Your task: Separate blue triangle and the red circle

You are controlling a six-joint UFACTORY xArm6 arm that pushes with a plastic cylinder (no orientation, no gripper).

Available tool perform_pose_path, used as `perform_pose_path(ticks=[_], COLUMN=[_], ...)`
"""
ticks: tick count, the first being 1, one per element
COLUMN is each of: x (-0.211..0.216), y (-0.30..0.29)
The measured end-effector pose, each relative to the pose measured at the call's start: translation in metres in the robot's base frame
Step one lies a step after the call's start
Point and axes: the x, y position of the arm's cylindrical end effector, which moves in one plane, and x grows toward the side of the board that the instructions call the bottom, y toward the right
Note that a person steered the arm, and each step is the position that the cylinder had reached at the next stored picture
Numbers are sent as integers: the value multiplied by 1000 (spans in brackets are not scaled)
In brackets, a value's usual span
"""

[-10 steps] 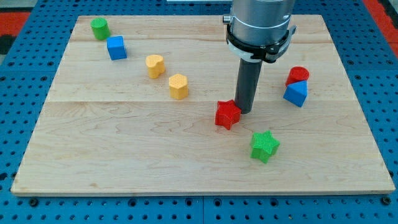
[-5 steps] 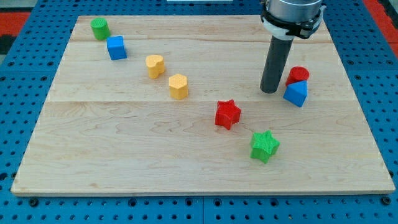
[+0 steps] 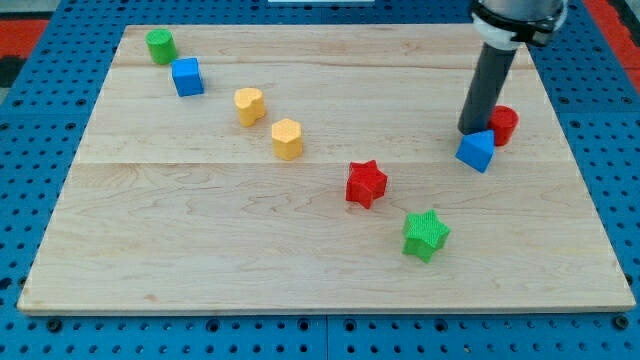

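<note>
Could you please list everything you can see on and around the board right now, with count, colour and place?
green cylinder: one, green, the view's top left corner
blue cube: one, blue, just below and right of it
yellow blocks: two, yellow, left of centre; the second is lower right of the first
red star: one, red, centre
green star: one, green, lower right of the red star
blue triangle: one, blue, the view's right
red circle: one, red, close beside the triangle's upper right
board: one, light wood
pegboard: blue, around the board
my tip: dark rod, just above the triangle, left of the circle
</note>
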Motion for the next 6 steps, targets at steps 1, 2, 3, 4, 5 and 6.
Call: perform_pose_path(ticks=[1,2,3,4,5,6], x=[7,20,41,64,84,100], y=[-11,-11,-11,-11,-11,-11])
